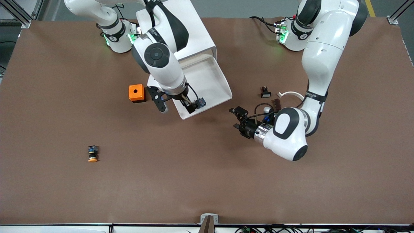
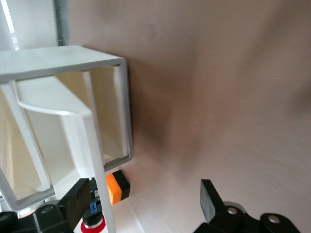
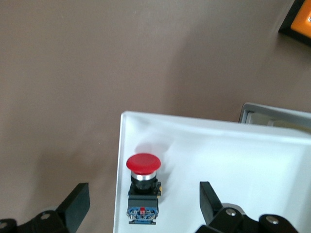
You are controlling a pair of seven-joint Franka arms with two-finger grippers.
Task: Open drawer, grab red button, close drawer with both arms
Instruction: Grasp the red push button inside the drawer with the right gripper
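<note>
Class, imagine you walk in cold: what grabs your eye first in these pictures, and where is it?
The right gripper hangs open over the pulled-out drawer, right above the red-capped button lying in its corner. The left gripper, also open, waits beside the drawer's front. An orange box sits beside the drawer, toward the right arm's end.

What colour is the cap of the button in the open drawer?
Red, on the button lying in the drawer; the right wrist view shows it best.

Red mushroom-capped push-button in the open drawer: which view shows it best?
The right wrist view: the red-capped button lies unobstructed between open fingers. The front view shows only its bluish rear; the left wrist view a cap sliver.
</note>
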